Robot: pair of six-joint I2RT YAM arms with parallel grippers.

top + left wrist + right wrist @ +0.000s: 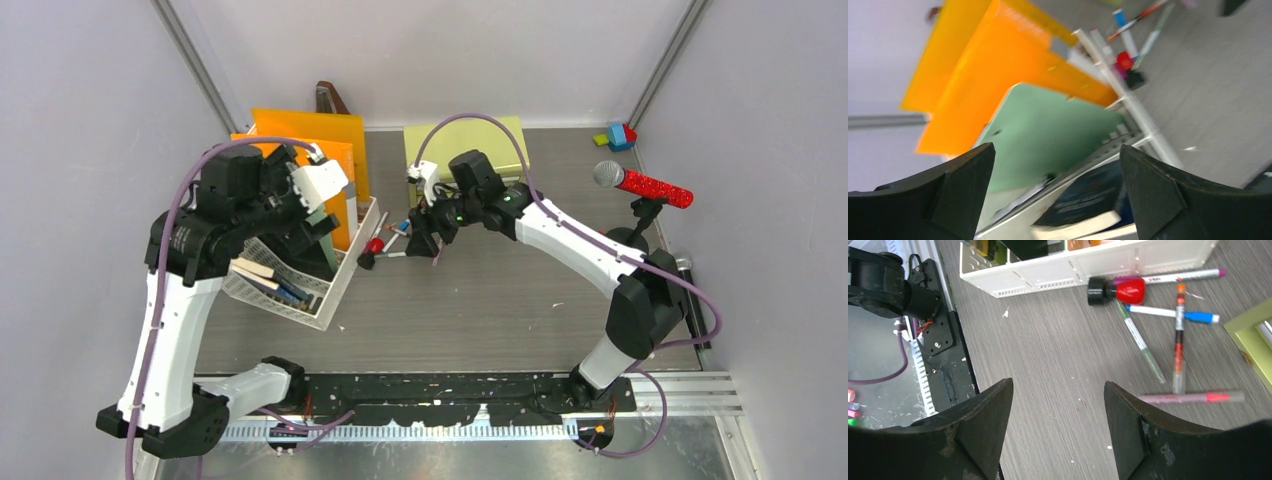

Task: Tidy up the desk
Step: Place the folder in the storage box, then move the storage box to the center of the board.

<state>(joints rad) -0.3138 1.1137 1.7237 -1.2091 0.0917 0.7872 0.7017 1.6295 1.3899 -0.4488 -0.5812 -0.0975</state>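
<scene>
The desk [480, 300] is a dark wood-grain top. At its left stands a white basket [340, 285] holding books [265, 275], a green folder [1048, 130] and orange folders [320, 150]. My left gripper [1055, 155] hangs open over the basket with nothing between its fingers; a dark blue book [1093, 200] lies below it. Several pens [1178, 335] and a red and black stamp-like piece [1118, 290] lie loose beside the basket. My right gripper [1058, 390] is open and empty above bare desk, just short of the pens.
A yellow-green cabinet [465, 145] stands at the back, close to the pens. A red microphone on a stand [645, 185] and coloured toy blocks [618, 135] are at the back right. A black perforated rail [450, 390] runs along the near edge.
</scene>
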